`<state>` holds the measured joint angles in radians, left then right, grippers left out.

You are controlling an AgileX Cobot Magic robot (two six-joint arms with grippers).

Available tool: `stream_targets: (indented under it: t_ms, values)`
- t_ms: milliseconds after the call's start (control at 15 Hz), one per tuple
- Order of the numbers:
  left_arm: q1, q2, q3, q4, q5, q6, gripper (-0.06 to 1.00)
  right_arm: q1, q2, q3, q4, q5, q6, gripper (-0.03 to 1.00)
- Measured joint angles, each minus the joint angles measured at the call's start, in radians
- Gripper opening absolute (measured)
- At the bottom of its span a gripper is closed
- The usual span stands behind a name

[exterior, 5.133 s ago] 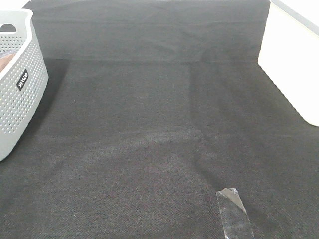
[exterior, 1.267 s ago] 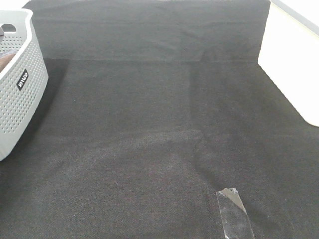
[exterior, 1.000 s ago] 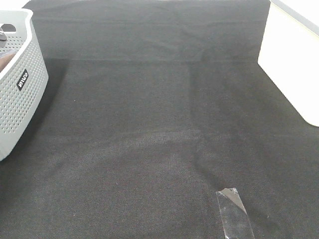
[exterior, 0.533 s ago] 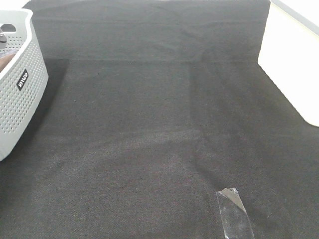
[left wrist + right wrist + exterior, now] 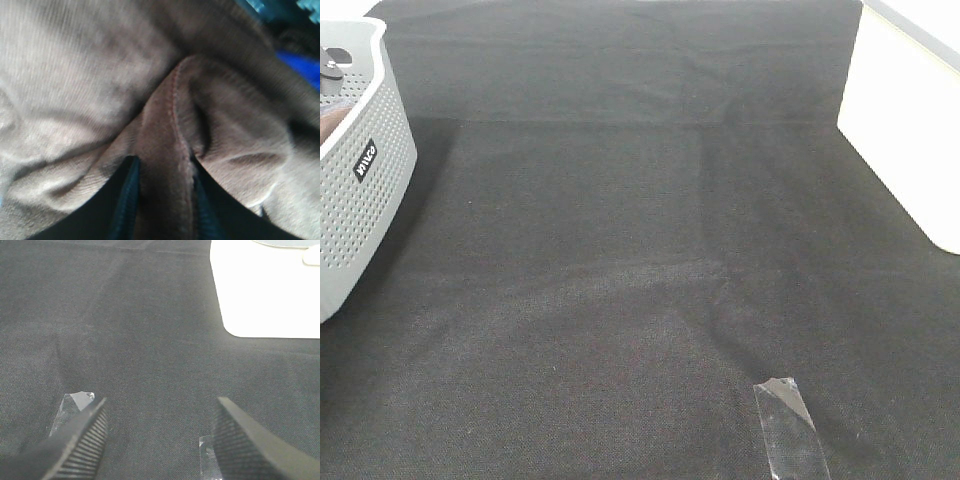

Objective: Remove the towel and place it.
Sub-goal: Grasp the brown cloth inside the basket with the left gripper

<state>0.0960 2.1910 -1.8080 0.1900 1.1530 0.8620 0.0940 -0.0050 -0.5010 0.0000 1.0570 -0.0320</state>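
Rust-brown towel point(image 5: 75, 75): bunched in the grey basket point(image 5: 360, 200), at the table's 9 o'clock.
Left gripper point(image 5: 162, 161): nearer; pinching a hemmed fold, its ridge running along the jaws.
Right gripper point(image 5: 161, 405): spread, empty, well apart, around 5 o'clock.

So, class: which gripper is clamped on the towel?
The left gripper: it pinches a hemmed fold of the brown towel; the right gripper hangs open above the black table cloth.

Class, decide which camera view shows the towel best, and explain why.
Left wrist: the towel fills it, a stitched fold pinched in the left pincer. Exterior high shows only a brown sliver inside the basket; right wrist shows none.
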Motion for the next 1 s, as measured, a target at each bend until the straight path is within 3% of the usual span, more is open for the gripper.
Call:
stream_targets:
  t_ms: [133,267,333,667,1000]
  values:
    - [0.000,0.000,0.000,0.026,-0.001,0.000,0.22,0.000,0.000,0.000,0.000,0.000,0.000,0.58]
    - [0.000,0.000,-0.017,0.055,0.002,0.000,0.03,0.000,0.000,0.000,0.000,0.000,0.000,0.58]
    - [0.000,0.000,-0.032,0.055,0.003,0.000,0.00,0.000,0.000,0.000,0.000,0.000,0.000,0.58]
    - [0.000,-0.019,-0.101,0.016,0.054,-0.091,0.00,0.000,0.000,0.000,0.000,0.000,0.000,0.58]
    - [0.000,-0.198,-0.129,0.014,0.059,-0.167,0.00,0.000,0.017,-0.011,0.008,-0.025,-0.019,0.58]
